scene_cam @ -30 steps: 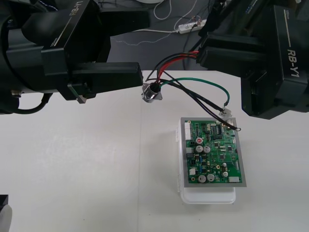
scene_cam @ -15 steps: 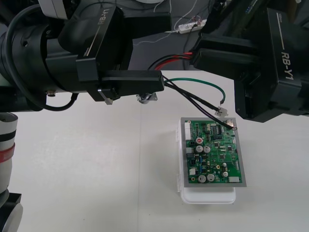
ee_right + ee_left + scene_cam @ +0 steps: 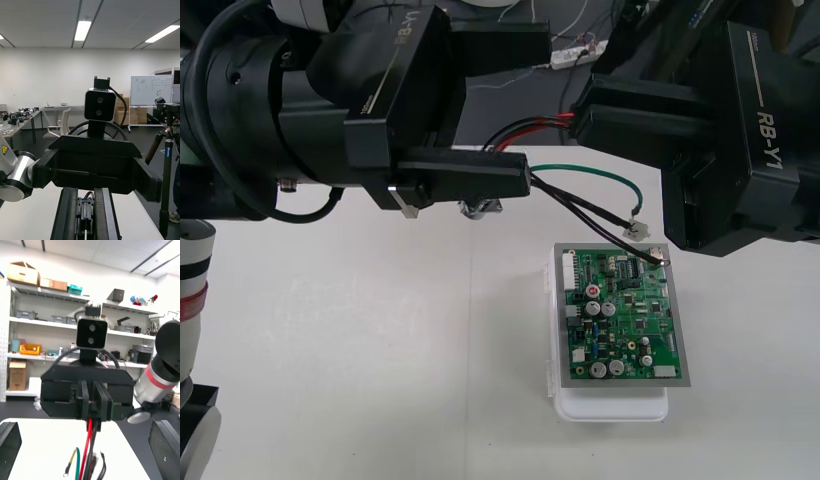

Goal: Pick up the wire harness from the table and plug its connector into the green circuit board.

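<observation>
The table (image 3: 330, 350) is plain and pale, with a strip of dark floor (image 3: 490, 105) beyond its far edge. The right claw (image 3: 583, 117) is pressed together on the red and black wires of the harness (image 3: 580, 168) and holds it in the air above that edge. Its black leads trail down to the far corner of the board (image 3: 620, 320), which sits on a white base (image 3: 610, 408). The left claw (image 3: 536, 112) is spread wide, the wires running between its fingers. A second ago it stood further back and the socket (image 3: 480, 207) hung in plain sight; now only a bit peeps out under its lower finger. One board, one harness, two claws.
</observation>
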You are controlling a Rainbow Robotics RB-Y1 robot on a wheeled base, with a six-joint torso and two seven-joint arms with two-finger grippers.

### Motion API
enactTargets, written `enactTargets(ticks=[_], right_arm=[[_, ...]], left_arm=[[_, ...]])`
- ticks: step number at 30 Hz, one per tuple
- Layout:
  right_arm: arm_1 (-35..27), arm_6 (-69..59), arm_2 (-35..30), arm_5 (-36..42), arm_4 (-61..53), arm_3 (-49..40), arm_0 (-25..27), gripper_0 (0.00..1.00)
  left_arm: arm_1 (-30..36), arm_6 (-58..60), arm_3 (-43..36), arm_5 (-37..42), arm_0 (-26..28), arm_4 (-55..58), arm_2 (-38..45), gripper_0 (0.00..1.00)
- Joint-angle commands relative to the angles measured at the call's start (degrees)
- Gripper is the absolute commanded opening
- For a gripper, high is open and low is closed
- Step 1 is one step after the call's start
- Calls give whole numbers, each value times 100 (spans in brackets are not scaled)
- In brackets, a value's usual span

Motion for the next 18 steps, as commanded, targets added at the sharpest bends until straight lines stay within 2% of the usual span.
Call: enactTargets(ticks=[1,12,18], right_arm=[[71,198,91,60,25,-107,47,0],[62,198,91,69,25,-107,47,0],[62,207,91,69,25,-107,47,0]], left_arm=[[443,181,-47,183,-238,117,-294,100],[892,286,-47,473,-432,328,-558,100],[865,295,-47,596,-467,371,-611,100]])
